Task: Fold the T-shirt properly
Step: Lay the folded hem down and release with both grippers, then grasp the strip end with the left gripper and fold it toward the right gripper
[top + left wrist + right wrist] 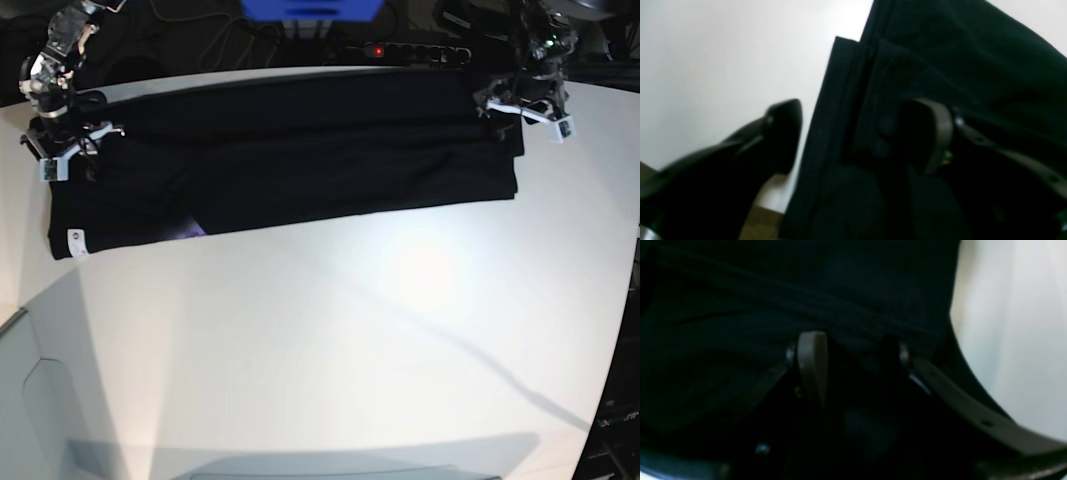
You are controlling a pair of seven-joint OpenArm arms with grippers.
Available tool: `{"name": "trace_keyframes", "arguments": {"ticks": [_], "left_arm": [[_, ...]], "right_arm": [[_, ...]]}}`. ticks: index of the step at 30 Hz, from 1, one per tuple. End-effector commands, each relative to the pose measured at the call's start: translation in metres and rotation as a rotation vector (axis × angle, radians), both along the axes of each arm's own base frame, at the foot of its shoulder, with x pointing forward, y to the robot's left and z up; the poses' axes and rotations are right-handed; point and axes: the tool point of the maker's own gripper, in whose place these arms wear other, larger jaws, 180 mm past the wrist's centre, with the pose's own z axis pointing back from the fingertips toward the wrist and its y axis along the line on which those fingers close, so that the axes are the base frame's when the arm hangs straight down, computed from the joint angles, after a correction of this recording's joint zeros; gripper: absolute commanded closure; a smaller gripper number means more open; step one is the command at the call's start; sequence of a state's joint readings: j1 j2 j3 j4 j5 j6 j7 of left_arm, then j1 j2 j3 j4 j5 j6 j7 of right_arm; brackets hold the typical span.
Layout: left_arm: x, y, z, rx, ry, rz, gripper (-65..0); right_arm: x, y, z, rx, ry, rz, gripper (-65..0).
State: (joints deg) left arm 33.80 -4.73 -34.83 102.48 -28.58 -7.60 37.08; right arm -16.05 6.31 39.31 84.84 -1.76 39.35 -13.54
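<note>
White tabletop (pixel 350 330) fills most of the base view, kinda glossy with soft shadows across it. Dark stuff past the right edge.

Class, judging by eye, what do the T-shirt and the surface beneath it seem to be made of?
The T-shirt looks like soft, matte black knit cotton, perhaps a blend: it creases gently and shows stitched hems at its edge. The surface seems a smooth, hard white board, possibly laminate, with a slight sheen shown by blurred reflections.
</note>
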Motion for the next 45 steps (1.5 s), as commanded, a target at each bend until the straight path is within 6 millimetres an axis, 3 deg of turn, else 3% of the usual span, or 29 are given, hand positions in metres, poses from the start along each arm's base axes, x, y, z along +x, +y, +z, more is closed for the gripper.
{"name": "trace_keyframes", "arguments": {"ticks": [1, 11, 18, 25, 29, 38, 41, 45], "left_arm": [[0.003, 0.003, 0.008, 0.016, -0.028, -0.003, -49.9], [0.006, 0.003, 0.006, 0.013, -0.029, -0.001, -48.6], [0.003, 0.005, -0.009, -0.012, -0.001, 0.021, -25.1], [0.008, -0.011, -0.023, -0.049, 0.021, -0.015, -13.2], [0.011, -0.018, -0.023, -0.053, 0.021, -0.038, 0.0], [0.068, -0.006, 0.01, -0.006, -0.112, -0.06, 0.0], [0.08, -0.004, 0.018, -0.002, -0.144, -0.058, 0.0], [0.088, -0.01, 0.042, 0.026, -0.208, -0.08, 0.0]], "right_arm": [[0.002, -0.002, 0.005, -0.015, -0.007, 0.015, -27.3], [0.003, -0.002, 0.005, -0.015, -0.008, 0.017, -27.3], [0.009, -0.002, 0.008, -0.014, -0.022, 0.016, -27.3], [0.011, -0.002, 0.009, -0.014, -0.025, 0.016, -27.3], [0.011, -0.002, 0.009, -0.014, -0.025, 0.016, -27.3], [0.01, -0.001, 0.008, -0.012, -0.024, 0.016, -27.3], [0.01, 0.0, 0.008, -0.009, -0.024, 0.015, -27.3], [0.009, -0.001, 0.007, -0.01, -0.021, 0.013, -27.3]]}}
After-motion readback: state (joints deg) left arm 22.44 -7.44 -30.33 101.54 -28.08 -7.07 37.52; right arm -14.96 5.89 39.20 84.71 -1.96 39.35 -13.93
